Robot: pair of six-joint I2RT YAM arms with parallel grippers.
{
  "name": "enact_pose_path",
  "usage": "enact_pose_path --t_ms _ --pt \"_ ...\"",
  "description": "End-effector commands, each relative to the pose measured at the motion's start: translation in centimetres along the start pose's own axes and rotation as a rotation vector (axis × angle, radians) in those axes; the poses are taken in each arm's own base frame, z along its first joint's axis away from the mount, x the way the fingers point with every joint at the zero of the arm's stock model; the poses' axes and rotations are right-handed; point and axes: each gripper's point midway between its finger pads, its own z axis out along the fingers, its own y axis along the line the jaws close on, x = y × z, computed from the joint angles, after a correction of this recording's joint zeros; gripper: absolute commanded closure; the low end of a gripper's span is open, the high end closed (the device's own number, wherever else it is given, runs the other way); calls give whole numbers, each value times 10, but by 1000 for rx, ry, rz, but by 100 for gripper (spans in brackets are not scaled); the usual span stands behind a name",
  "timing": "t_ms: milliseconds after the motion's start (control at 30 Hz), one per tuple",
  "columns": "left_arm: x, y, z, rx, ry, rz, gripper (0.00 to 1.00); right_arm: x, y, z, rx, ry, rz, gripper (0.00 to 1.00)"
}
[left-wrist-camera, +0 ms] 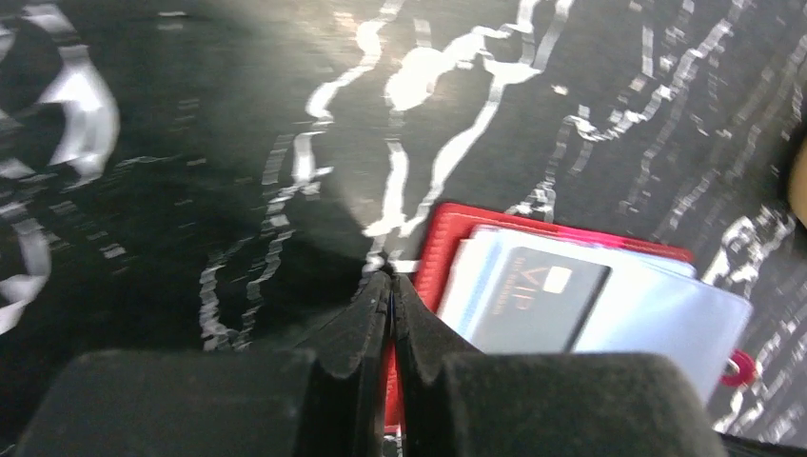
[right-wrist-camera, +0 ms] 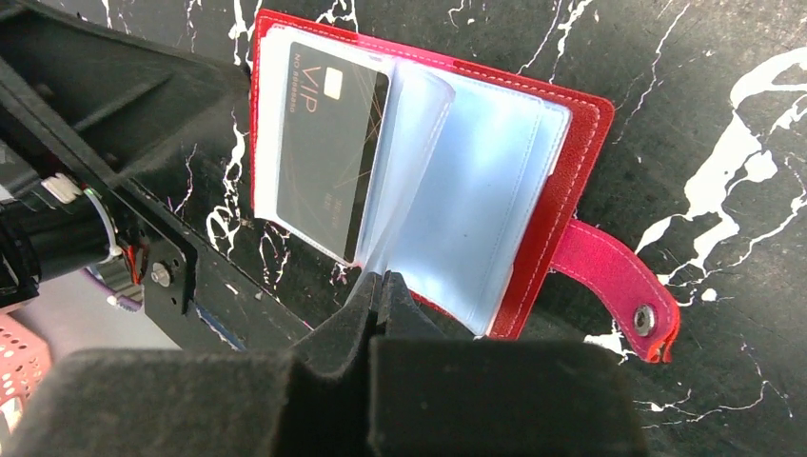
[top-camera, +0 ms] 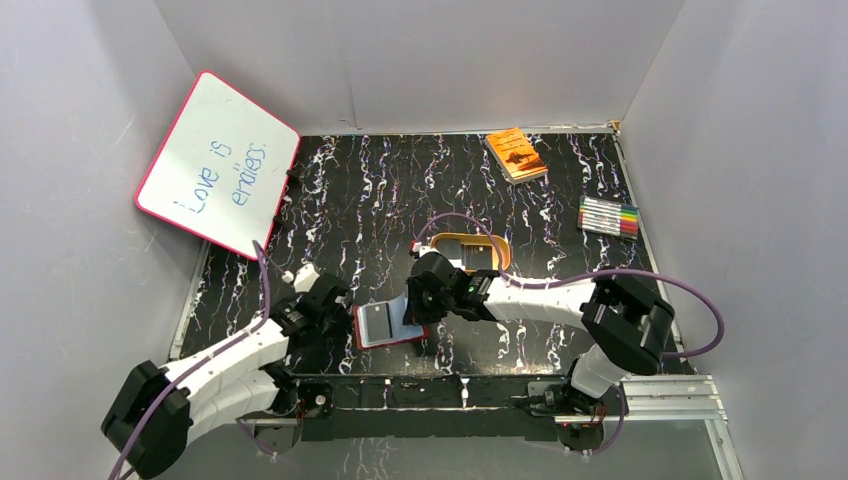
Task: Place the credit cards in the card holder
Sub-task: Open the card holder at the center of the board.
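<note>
Lying open: card holder (right-wrist-camera: 582, 133) | black card (right-wrist-camera: 324, 143) inside clear sleeve (right-wrist-camera: 476, 209)

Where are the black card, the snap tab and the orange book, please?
black card (right-wrist-camera: 324, 143): right wrist view, middle of its face.
snap tab (right-wrist-camera: 604, 271): right wrist view, on the strap, short of the stud.
orange book (top-camera: 516, 154): top external view, centre of its cover.

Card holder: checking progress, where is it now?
Top view: the card holder lies open on the table between the left and right jaws, below the gold tray.
</note>
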Motion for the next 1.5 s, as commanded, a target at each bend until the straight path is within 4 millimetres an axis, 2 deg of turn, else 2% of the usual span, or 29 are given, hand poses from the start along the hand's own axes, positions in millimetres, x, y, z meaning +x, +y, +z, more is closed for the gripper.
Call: enact_pose_path --t_ms 0,100,333,500,633,733,800,967,1233,1467 --pt "28 -23 9 118 145 65 98 -13 11 -8 -33 -49 -16 100" --pt "34 -33 12 157 177 64 100 -14 18 -3 -59 -35 -22 100" --pt "29 -34 9 171 148 64 100 -24 40 12 -117 -18 -34 100" --pt "19 -25 3 130 106 77 100 -11 20 32 -36 50 -5 100" --pt "5 -30 -11 158 58 77 100 -10 18 29 -32 39 5 100" --pt "-6 -48 -27 236 35 79 100 -13 17 24 -23 25 -1 100" --pt "-10 -67 -39 325 31 87 100 -12 16 22 -21 25 3 100" --pt "-2 -114 -60 555 101 115 100 -10 14 21 -25 19 20 100" --pt "23 -127 -51 617 223 140 100 -11 15 20 -25 17 21 100" --pt "36 -115 -30 551 269 146 100 -11 16 20 -30 18 21 100"
